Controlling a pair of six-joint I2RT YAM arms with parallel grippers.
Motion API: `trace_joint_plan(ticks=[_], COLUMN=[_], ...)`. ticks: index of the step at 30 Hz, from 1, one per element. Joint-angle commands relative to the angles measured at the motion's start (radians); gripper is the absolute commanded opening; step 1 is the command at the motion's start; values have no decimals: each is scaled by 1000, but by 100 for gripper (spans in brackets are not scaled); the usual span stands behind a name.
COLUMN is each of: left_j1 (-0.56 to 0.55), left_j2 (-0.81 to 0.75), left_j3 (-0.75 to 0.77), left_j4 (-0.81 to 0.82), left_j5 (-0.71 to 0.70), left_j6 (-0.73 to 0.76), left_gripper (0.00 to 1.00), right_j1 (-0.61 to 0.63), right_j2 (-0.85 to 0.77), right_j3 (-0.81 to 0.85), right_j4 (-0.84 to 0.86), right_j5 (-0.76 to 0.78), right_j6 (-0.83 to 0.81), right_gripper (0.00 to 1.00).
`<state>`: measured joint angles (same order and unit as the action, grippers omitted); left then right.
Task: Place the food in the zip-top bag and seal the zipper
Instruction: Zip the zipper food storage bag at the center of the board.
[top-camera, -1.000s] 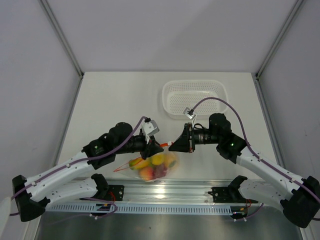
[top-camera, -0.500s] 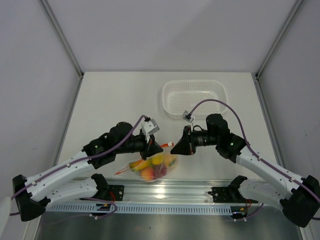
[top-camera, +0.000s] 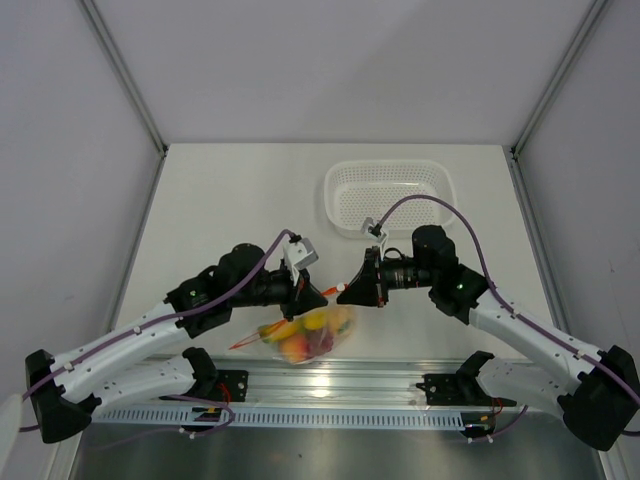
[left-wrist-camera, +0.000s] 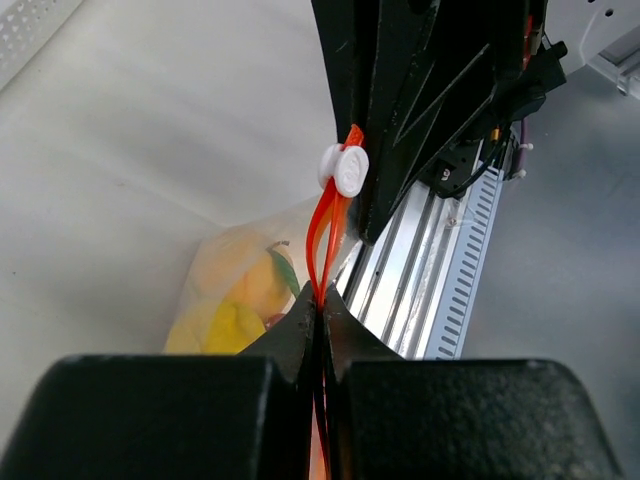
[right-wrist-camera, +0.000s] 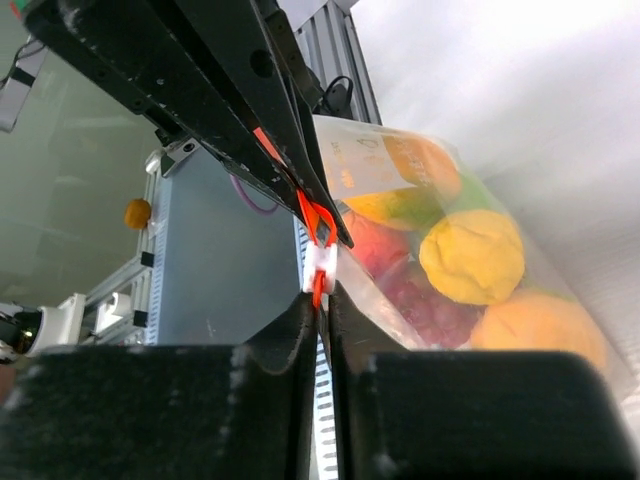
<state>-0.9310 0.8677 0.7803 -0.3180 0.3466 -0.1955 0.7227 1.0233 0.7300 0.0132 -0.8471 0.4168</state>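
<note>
Five or so toy fruits, the food (top-camera: 302, 340), sit inside the zip-top bag (top-camera: 338, 325), which hangs at the table's 6 o'clock edge in the top view. The right wrist view resolves a yellow piece (right-wrist-camera: 472, 256), an orange peach (right-wrist-camera: 540, 330), a dark red grape bunch (right-wrist-camera: 425, 305) and a mango (right-wrist-camera: 400, 208) behind the clear film.

The zipper (left-wrist-camera: 325, 240) runs taut along the bag's mouth and carries a white slider (left-wrist-camera: 345, 170). The strip's two red-orange lips are parted between the slider and the left fingers.

The left gripper (left-wrist-camera: 318, 312) meets the zipper from 9 o'clock, its jaws pressed together on the strip. The right gripper (right-wrist-camera: 320, 300) meets it from 3 o'clock, its jaws clamped on the strip just beside the slider. The two grippers nearly touch tip to tip.

The white perforated basket (top-camera: 390, 165) lies on the table (top-camera: 230, 200) at 1 o'clock, well apart from the bag.
</note>
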Motion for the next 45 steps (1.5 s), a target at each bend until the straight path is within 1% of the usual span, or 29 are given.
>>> trace_joint_plan(ticks=[1,2,3,4,5,6,8,11,18,19,20,22,29,31,34,39,45], left_j1=[11,15,26,32,38,50,58,64,69,72,72,80,100,106,118,129,130], left_j2=[-12,-9,-10,-10,-13,-22,-36,-52,33,40,59,73,88,82,71,88,108], left_j3=[-1,4,5,11,16,20,25,37,83,82,82,80,76,74,65,57,44], left_j4=[53,53,51,51,53,59,86,126,177,212,224,246,263,261,261,287,298], left_j5=[46,55,64,69,77,81,95,115,199,236,248,271,290,285,262,301,338], left_j6=[-24,-28,-42,-53,-62,-80,-100,-124,-163,-174,-183,-202,-209,-208,-214,-223,-223], left_gripper=[1,3,11,24,41,49,61,66,65,64,60,54,47,47,52,56,46], right_j1=[0,0,0,1,1,1,0,3,17,18,20,18,18,20,20,20,20], right_j2=[12,18,20,20,21,17,15,18,24,23,20,12,0,0,1,6,4], right_j3=[8,5,3,3,3,3,-3,-17,-23,-21,-23,-24,-32,-35,-40,-37,-34], right_j4=[77,94,99,88,82,80,74,91,133,133,136,140,139,146,160,168,169], right_j5=[-36,-41,-44,-35,-23,-14,6,8,-3,-3,-13,-23,-35,-37,-44,-53,-47], right_j6=[11,19,22,23,23,25,27,42,63,65,63,65,62,65,71,74,74], right_gripper=[2,0,0,0,0,0,0,0,0,0,0,0,0,0,0,0,0])
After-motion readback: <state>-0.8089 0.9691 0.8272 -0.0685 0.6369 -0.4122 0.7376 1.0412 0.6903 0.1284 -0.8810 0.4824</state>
